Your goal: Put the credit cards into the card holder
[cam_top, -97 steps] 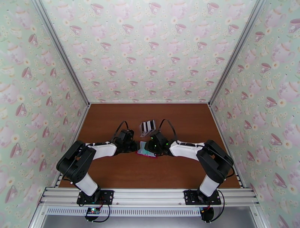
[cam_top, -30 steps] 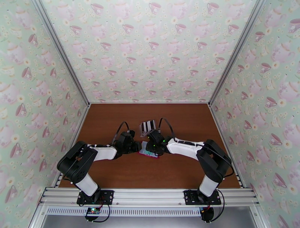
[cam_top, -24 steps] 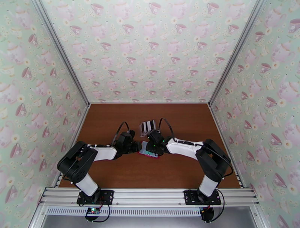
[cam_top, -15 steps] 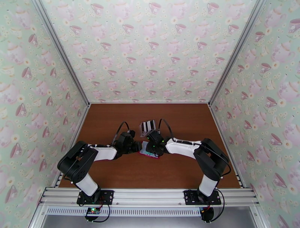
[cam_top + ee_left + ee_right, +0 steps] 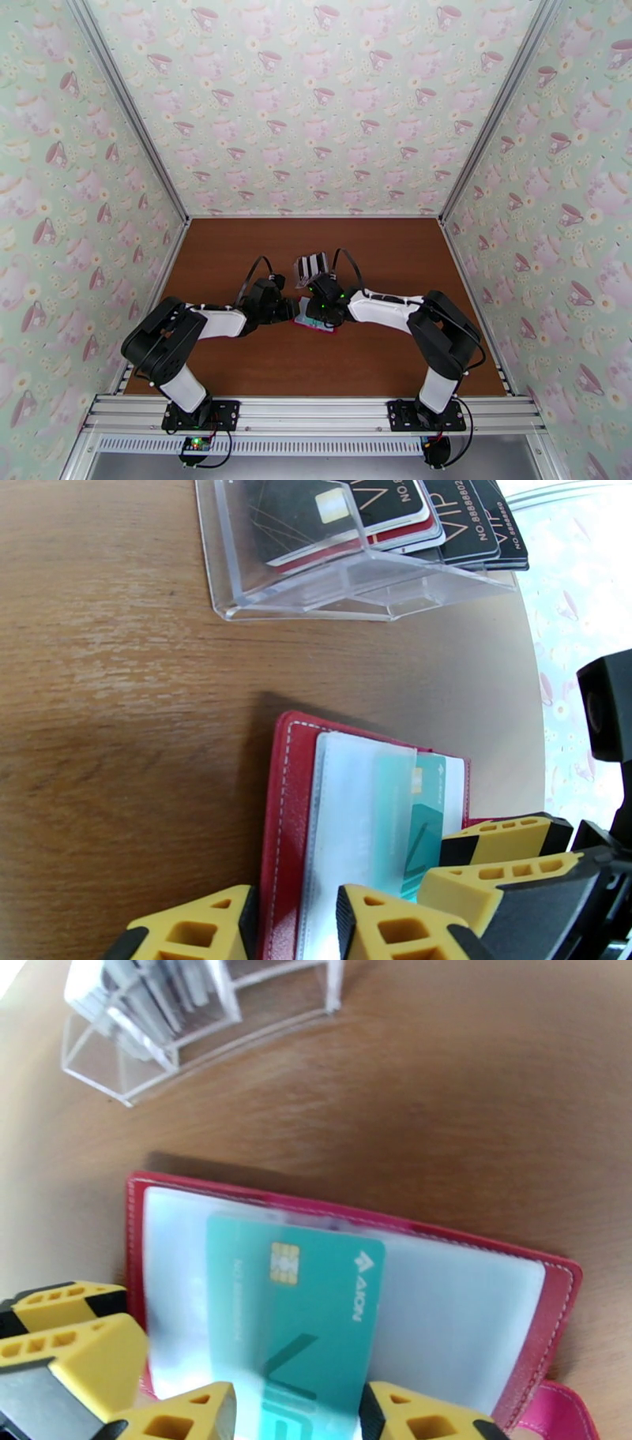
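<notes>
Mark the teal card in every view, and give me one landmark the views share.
Top external: the teal card is a small patch mid-picture, on the red card holder.
Left wrist: lower right, partly under the holder's translucent pocket.
Right wrist: lower centre, chip visible.
Shared landmark: the clear rack of cards, just beyond the card holder.
</notes>
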